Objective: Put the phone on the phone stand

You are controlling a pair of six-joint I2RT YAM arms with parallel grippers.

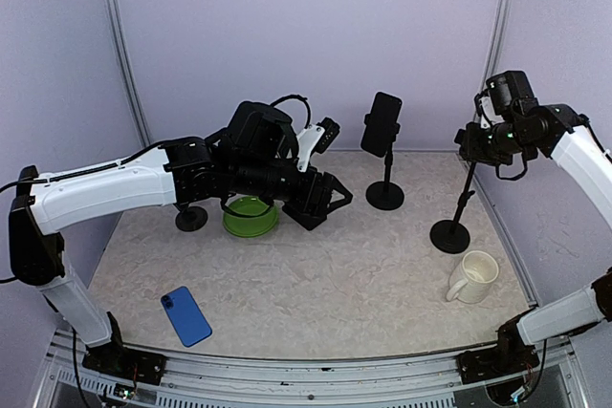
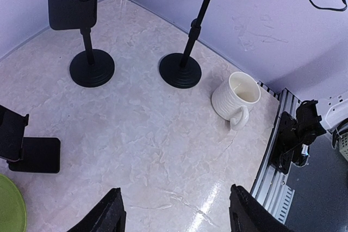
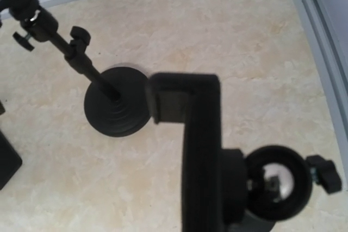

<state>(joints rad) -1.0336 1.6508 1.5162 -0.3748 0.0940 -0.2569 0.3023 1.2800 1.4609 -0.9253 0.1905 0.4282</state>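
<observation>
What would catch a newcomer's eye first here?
The left tool, open, hangs mid-table beside the green bowl, while the blue phone lies flat near the front left edge. A black phone sits on the rear stand; the right tool is at the top of the second stand.

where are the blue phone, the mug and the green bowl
blue phone (image 1: 186, 316), top view, middle of its blue surface
mug (image 1: 473, 284), top view, outer side wall
green bowl (image 1: 251, 226), top view, front wall
</observation>
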